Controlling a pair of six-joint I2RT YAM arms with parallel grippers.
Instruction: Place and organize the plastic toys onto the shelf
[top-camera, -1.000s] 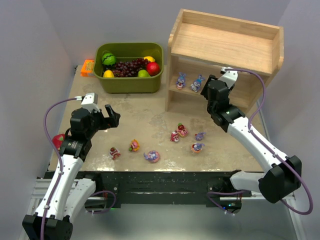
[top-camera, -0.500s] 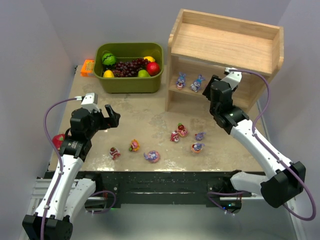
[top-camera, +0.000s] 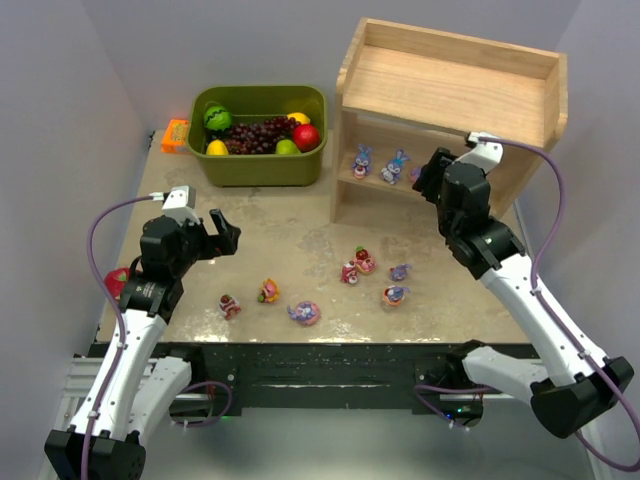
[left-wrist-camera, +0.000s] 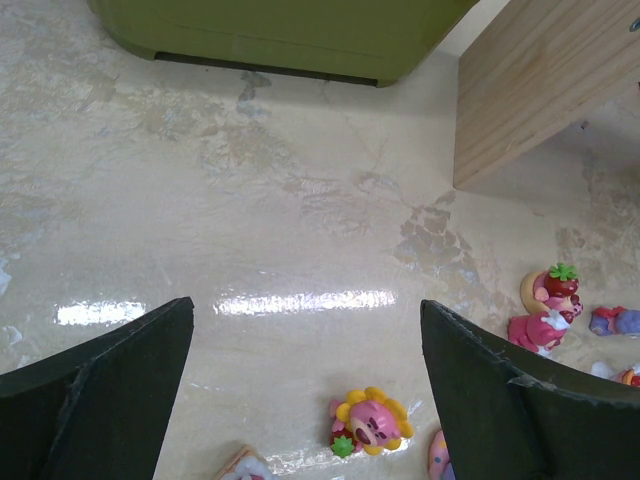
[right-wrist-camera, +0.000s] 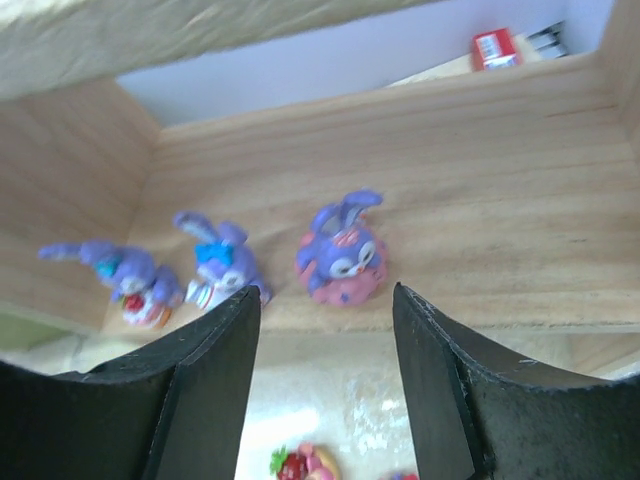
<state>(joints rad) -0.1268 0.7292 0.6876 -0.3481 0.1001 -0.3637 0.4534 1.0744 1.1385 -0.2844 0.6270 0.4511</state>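
Our right tool (right-wrist-camera: 323, 305) stands part open in front of the shelf (right-wrist-camera: 480, 190) and grips nothing. Just beyond its fingers a pink-based bunny (right-wrist-camera: 342, 262) sits upright on the lower tier, clear of both fingers. We judge the step in hand to be drawing clear of the shelf. To do it well we should back straight out along the line we face, with the fingers apart. We should not lift until we are past the front edge of the upper tier, which hangs just over the wrist. Any sideways swing risks toppling the pink-based bunny or its neighbours. Our left tool (top-camera: 222, 231) hovers spread and empty over the bench (top-camera: 290, 215), well to the left of the shelf, and has no part in this.

On the lower tier we count three bunnies in a row: the pink-based bunny, a blue-bowed bunny (right-wrist-camera: 220, 265) beside it, and a leaning bunny (right-wrist-camera: 120, 275) nearest the shelf's left side board. We see none on the upper tier. On the bench in front of the shelf seven figurines lie loose. We make them four pink-red bears, among them a flower bear (left-wrist-camera: 368, 420) and a strawberry bear (left-wrist-camera: 553, 288), and three purple bunnies, though the small ones are hard to sort. That gives ten toys, three of them shelved.
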